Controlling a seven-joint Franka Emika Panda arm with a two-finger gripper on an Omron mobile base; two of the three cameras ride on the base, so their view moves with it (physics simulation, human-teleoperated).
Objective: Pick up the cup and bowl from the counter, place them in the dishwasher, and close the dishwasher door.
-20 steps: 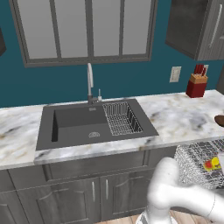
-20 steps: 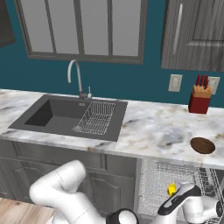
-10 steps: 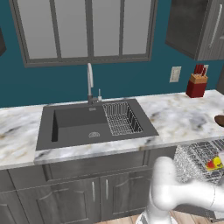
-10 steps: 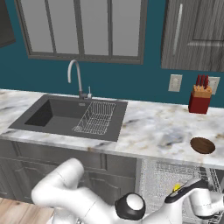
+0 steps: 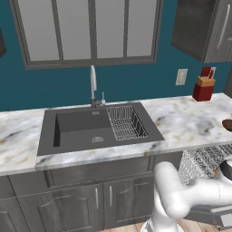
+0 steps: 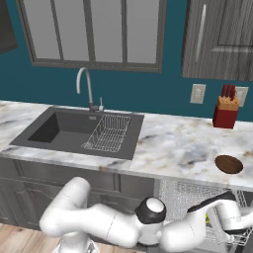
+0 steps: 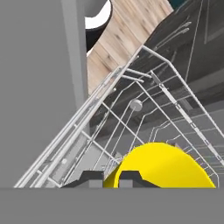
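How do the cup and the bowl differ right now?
The cup is bright yellow and is held between the gripper's fingers, over the dishwasher's wire rack. The bowl is dark brown, shallow, and lies on the counter, with nothing touching it.

I get flat, even rendered light with no clear source and no glare. The bench [image 6: 173, 143] reads bright; the sink basin [image 5: 77, 129] shades darker along its inner walls. Everything is slightly soft and low in detail, and the hand view shows blocky edges.

red knife block [image 6: 225, 112], faucet [image 5: 93, 84], wall outlet [image 6: 197, 93]
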